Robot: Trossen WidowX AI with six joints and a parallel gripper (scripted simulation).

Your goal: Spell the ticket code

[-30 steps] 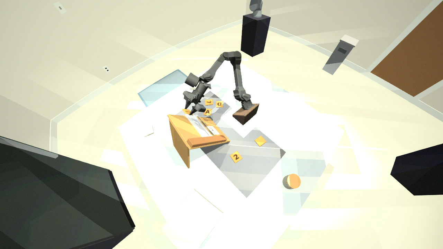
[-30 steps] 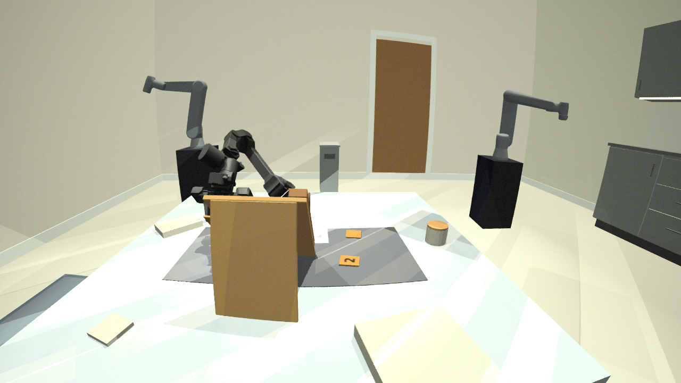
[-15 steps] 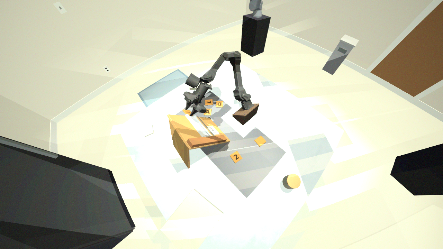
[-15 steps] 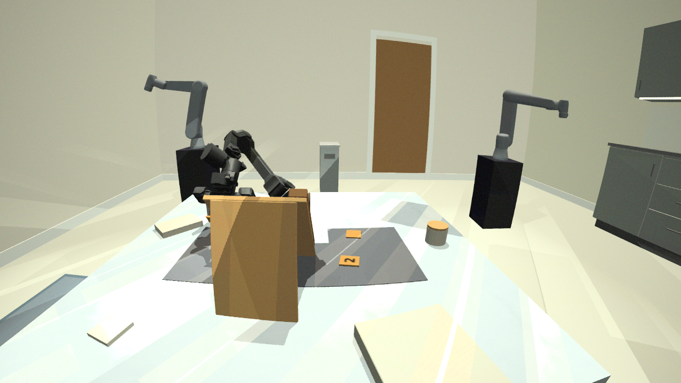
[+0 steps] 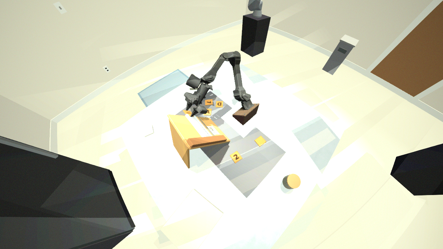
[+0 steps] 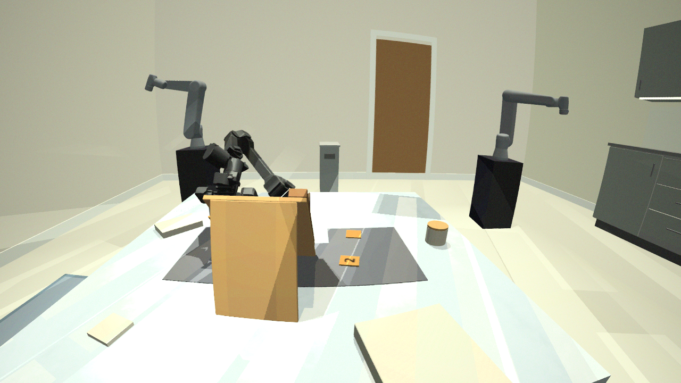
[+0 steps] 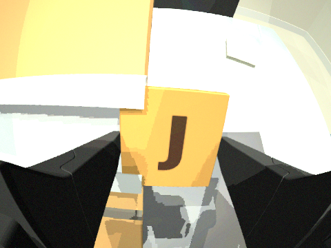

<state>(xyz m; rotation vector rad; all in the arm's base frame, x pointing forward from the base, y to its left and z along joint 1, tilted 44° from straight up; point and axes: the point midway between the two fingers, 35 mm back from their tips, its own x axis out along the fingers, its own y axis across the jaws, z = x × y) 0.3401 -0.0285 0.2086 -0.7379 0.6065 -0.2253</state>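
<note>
My gripper (image 5: pixel 189 112) (image 7: pixel 170 142) is shut on the J tile (image 7: pixel 196 138), with a finger at each side edge. The tile's left part sits between the lips of the rail (image 7: pixel 72 90) at its open end; the rest sticks out. The sloped board (image 5: pixel 182 126) (image 6: pixel 257 257) carries the rail and the ticket (image 5: pixel 212 129), whose print I cannot read. I make out no other tile in the rail. An A tile (image 5: pixel 208 112), a D-like tile (image 5: pixel 219 103) and a tile with an unclear mark (image 5: pixel 208 102) lie behind the board. A 2 tile (image 5: pixel 236 157) (image 6: pixel 349 260) and a plain-looking tile (image 5: pixel 260 141) (image 6: pixel 353 233) lie apart.
The grey mat (image 5: pixel 247 182) (image 6: pixel 395 273) lies under the loose tiles. A round pot (image 5: pixel 293 181) (image 6: pixel 435 233) stands beyond it. A large pale slab (image 6: pixel 423 342), a small slab (image 6: pixel 110 328) and a pale block (image 6: pixel 178 224) lie on the counter. The arm's brown base (image 5: pixel 246 113) stands near the board.
</note>
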